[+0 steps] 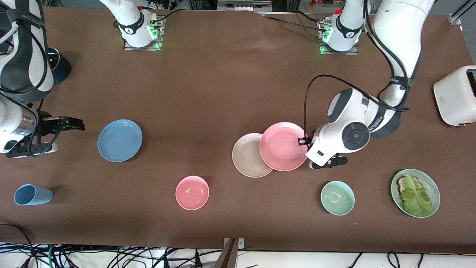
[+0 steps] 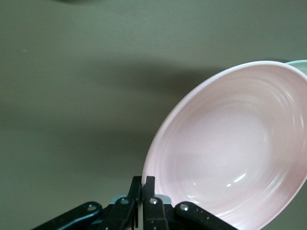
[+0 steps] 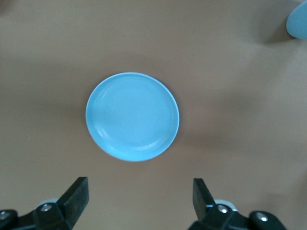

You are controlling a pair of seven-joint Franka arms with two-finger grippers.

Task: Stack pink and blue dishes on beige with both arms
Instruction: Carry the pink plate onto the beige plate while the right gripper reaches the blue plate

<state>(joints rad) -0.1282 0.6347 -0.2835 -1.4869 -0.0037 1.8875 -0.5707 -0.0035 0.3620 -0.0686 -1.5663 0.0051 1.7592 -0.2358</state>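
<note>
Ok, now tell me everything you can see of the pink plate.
The pink plate is flat, round and pale pink, smooth and slightly glossy, with faint rings near its rim. The left claw is shut on its rim at the edge toward the left arm's end of the table. The plate is tilted and overlaps the beige plate, covering the part of it toward the left arm's end. Whether the two touch cannot be told. It holds nothing.

No text, brand or number can be read with certainty. The collars of both arm bases carry a small dark round emblem, on the right arm (image 1: 131, 30) and the left arm (image 1: 349, 34), too small to make out. The left arm's forearm band bears lettering, also illegible.
</note>
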